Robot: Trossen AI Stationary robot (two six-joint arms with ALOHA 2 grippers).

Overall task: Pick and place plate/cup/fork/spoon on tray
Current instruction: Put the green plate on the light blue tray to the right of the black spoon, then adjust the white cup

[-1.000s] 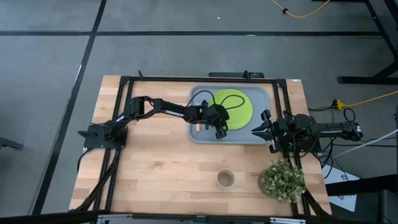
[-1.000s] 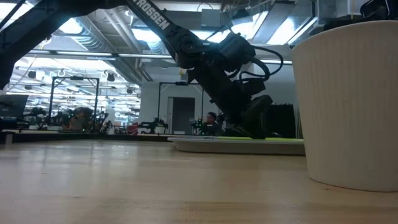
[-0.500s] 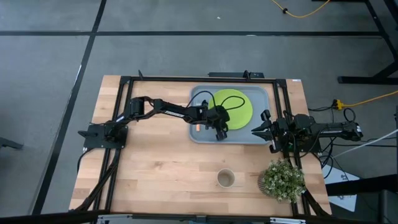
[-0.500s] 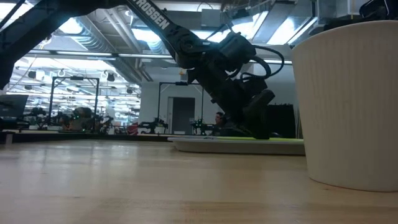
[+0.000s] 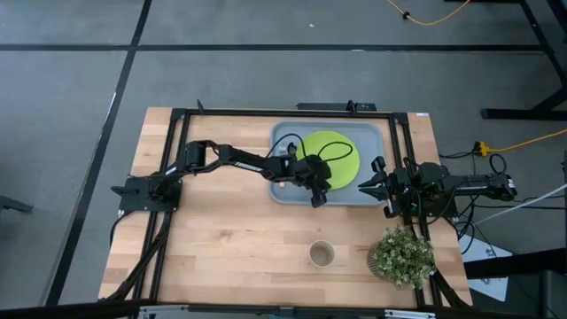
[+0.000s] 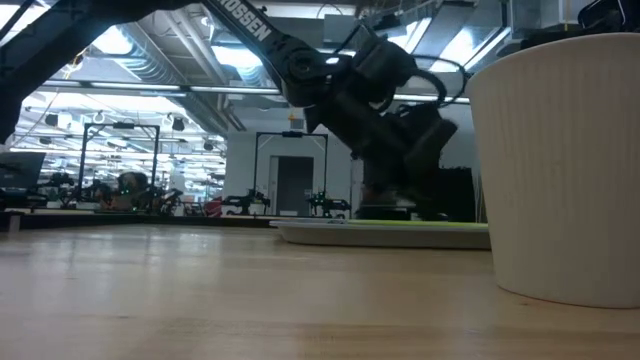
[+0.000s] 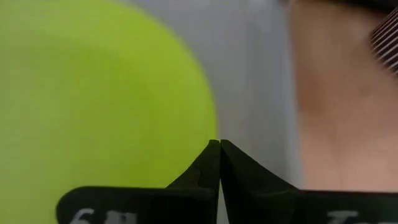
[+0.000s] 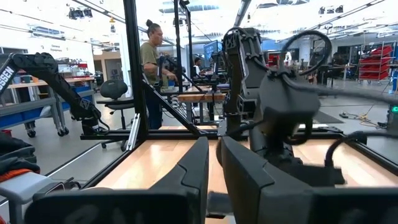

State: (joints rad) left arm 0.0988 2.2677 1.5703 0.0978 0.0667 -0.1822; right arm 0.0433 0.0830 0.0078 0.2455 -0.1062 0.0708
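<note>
Your left end effector [image 5: 317,197] sits over the near rim of the large grey-blue rectangular tray [image 5: 376,197], centre of the high frame, just below the flat round lime-green plate [image 5: 337,151]. Left wrist view shows its dark fingertips [image 7: 219,163] pressed together with nothing between them: clenched, empty, right at the plate's edge [image 7: 93,93], with grey tray floor [image 7: 255,81] beside it.

The plate lies flat inside the tray, upper centre of the high frame, partly covered by the left arm's wrist and cable.

A bit of orange [image 5: 282,183] shows on the tray's left side under the arm, probably the small orange-handled fork; you can't see its tines. The slim dark spoon isn't distinguishable under the arm.

The small round tan cup [image 5: 321,254] stands upright on the light wooden bench [image 5: 221,239], lower centre of the high frame, well apart from the tray. In the low view it fills the right edge [image 6: 555,160].

A bushy green potted plant [image 5: 403,255] stands right of the cup, lower right.

Your right end effector [image 5: 370,184] waits at the tray's right end, centre right. Right wrist view shows its fingers [image 8: 239,168] with a narrow gap between them: released, holding nothing.

A person [image 8: 151,68] stands in the room beyond the bench, upper left of the right wrist view.
</note>
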